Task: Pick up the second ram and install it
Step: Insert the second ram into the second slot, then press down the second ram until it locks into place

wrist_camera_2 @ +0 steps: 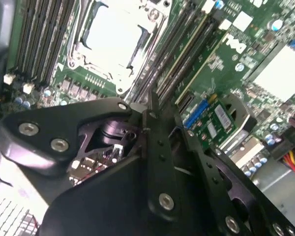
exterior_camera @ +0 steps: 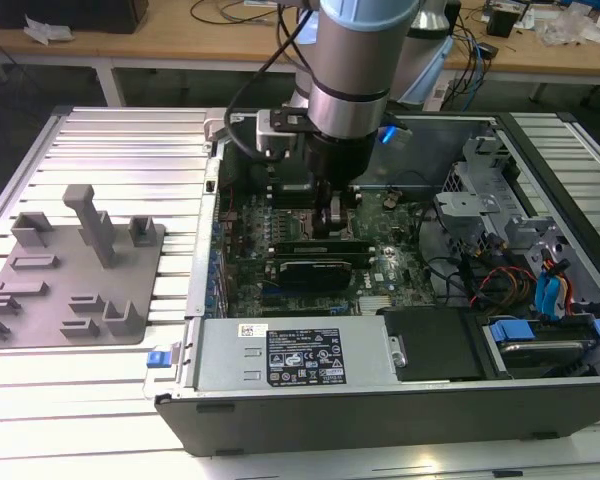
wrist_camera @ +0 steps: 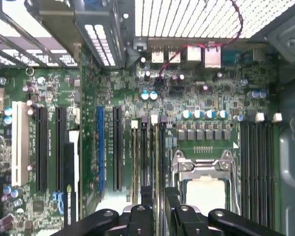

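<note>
My gripper (exterior_camera: 332, 225) is down inside the open computer case (exterior_camera: 380, 410), over the memory slots next to the processor socket (wrist_camera_2: 115, 37). In both wrist views its two black fingers stand close together with only a narrow gap. The second ram (wrist_camera_2: 199, 64) is a thin pale green strip on edge along a slot, and it runs straight into that gap, where the gripper (wrist_camera_2: 166, 105) is part open around it. Its near half is hidden under the fingers. In the first wrist view the gripper (wrist_camera: 159, 194) straddles the slot line (wrist_camera: 160, 157) left of the socket (wrist_camera: 204, 187).
The grey holder blocks (exterior_camera: 75, 265) sit on the slatted table at the exterior view's left. Inside the case are a black graphics card (exterior_camera: 320, 265), the power supply (exterior_camera: 290, 355), a drive cage (exterior_camera: 480, 190) and loose cables (exterior_camera: 490, 280). More black slots (wrist_camera: 255, 167) flank the socket.
</note>
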